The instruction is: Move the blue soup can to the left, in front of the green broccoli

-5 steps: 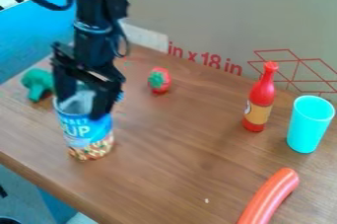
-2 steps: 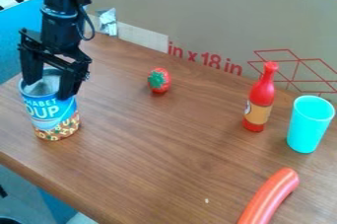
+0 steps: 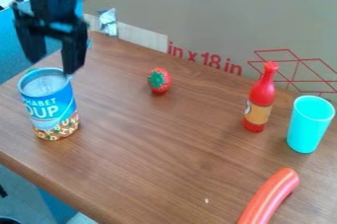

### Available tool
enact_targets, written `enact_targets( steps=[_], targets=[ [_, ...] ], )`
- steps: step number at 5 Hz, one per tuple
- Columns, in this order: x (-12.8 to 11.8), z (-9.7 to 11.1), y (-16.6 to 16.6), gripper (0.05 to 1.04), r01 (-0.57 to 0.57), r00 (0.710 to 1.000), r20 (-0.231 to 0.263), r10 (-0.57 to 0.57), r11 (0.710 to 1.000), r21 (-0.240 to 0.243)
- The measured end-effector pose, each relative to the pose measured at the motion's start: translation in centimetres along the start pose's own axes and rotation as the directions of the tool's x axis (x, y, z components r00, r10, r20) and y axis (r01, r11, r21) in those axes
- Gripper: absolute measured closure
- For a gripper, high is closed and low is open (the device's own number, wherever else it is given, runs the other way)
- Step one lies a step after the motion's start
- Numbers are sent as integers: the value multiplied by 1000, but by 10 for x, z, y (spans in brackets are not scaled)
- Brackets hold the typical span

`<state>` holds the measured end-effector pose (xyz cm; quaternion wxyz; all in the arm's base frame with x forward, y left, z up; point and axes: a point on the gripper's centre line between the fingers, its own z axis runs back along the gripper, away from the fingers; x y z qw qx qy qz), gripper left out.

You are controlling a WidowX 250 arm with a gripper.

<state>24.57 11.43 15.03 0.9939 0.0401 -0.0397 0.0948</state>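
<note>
We see a black robot pincer (image 3: pixel 52 67), its fingers spread wide, above an open soup can (image 3: pixel 51 104) that stands upright near the left edge of a brown wooden bench (image 3: pixel 168 159). To our right of the can lies a red toy strawberry (image 3: pixel 159 80), and farther right stand a red sauce bottle (image 3: pixel 260 98) and a turquoise cup (image 3: pixel 309 124), with an orange-red sausage (image 3: pixel 271 197) in front of them.

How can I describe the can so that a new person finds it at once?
On the wooden table, before the cardboard panel, look at the view's left side, below the black gripper. The upright can there has a silvery top and blue label, while its nearest clearly visible neighbour, the strawberry, is small and red.
</note>
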Motion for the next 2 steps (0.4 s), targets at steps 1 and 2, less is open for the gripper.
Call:
enact_targets(
  steps=[1, 2],
  targets=[
    [-12, 39, -25, 82, 63, 987, 151, -46, 992, -113],
    [-11, 37, -56, 82, 180, 978, 131, -161, 971, -156]
  ],
)
